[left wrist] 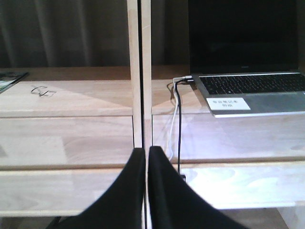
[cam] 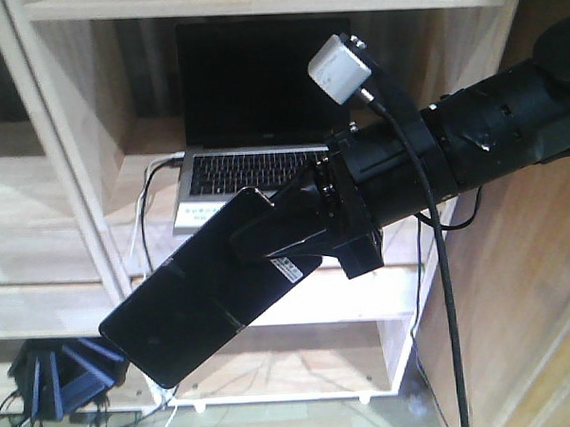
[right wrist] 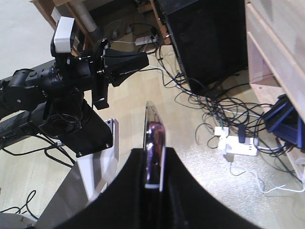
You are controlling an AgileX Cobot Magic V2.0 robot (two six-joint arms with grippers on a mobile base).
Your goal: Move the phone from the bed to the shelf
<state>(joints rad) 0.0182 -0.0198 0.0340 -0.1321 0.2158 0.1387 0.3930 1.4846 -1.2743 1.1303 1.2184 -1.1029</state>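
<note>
Pale wood shelf point(cam: 52, 299) fills the front view. An open laptop point(cam: 262, 120) reaches the front edge of the middle board, with cables point(cam: 145, 215) running off its left side. Bed isn't in any view.

Phone point(cam: 190, 303) is in the air in front of the shelf's front edge. It's tilted, free end down and to the left, below board level. Right claw point(cam: 253, 236) is clamped across its upper end by the white sticker point(cam: 287, 267), so most of the slab hangs out unsupported. Right wrist view shows it edge-on between the fingers point(right wrist: 128, 191).

Left claw point(left wrist: 145, 164) is closed on nothing, fingers touching, facing the upright divider.

Handling, my read:
- **Feel:** light and thin, but glossy glass, so slippery and fragile.
- **Crease:** the mid crease looks like a fold, so it may flex there, and an end grip loads that.
- **Better hold:** across the long edges, nearer the middle.
- **Set-down:** the bare board beside the laptop. Level it, lay it flat, and release only once it's supported.
- **Risk:** clipping the board's front edge or the cables.
</note>
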